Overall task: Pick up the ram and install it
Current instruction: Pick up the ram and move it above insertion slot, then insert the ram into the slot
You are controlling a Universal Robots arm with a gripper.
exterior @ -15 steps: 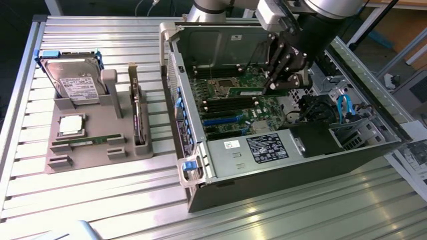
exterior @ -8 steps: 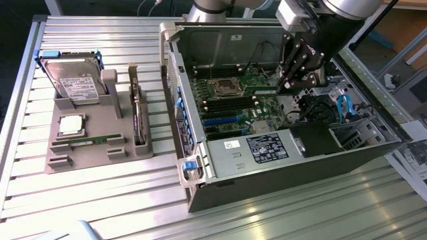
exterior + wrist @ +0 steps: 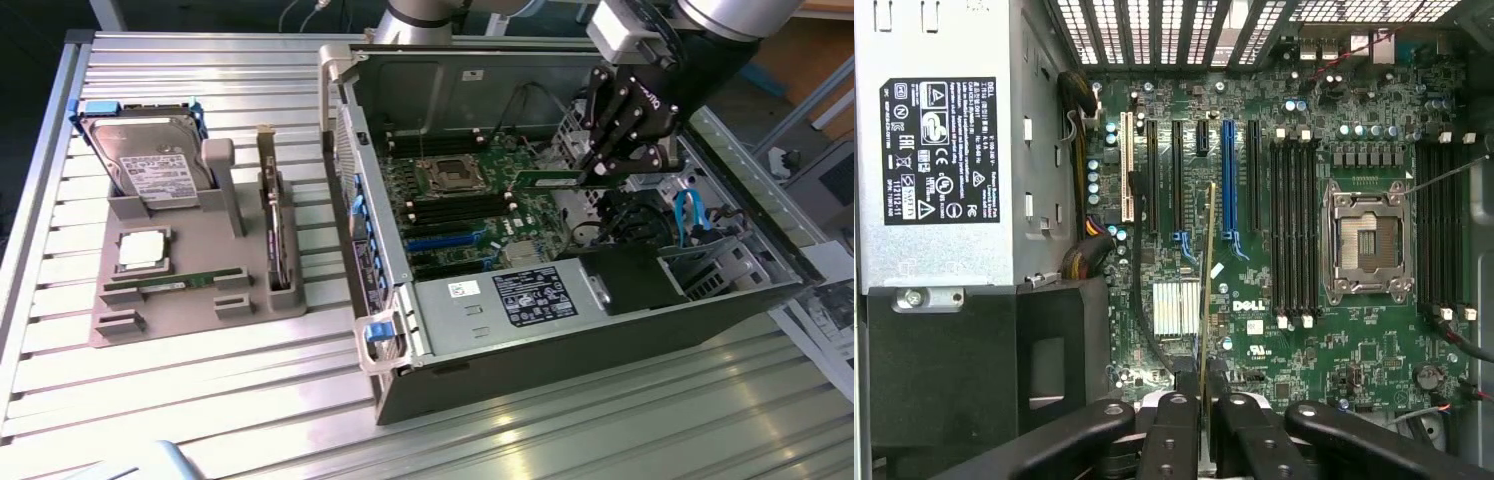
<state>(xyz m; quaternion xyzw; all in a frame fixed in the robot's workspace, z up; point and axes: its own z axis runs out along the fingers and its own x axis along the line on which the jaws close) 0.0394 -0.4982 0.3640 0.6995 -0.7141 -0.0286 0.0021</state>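
Holding the ram [image 3: 1211, 260] pinched in our gripper [image 3: 1201, 385], we'd jam it if it meets the slots [image 3: 1294, 230] skewed.

1. The ram [image 3: 549, 180] is a long, thin green circuit-board stick with small dark parts along its flat side.
2. It is gripped at one short end, between the closed fingers of the gripper [image 3: 1201, 392].
3. It is held inside the open computer case [image 3: 400, 390], above the green motherboard [image 3: 461, 215]. It looks apart from the board, not seated in a slot.
4. In the exterior view it lies almost level, and its free end points to the exterior view's left.
5. In the wrist view it is seen edge-on, as a thin yellowish line running straight out from the fingers.
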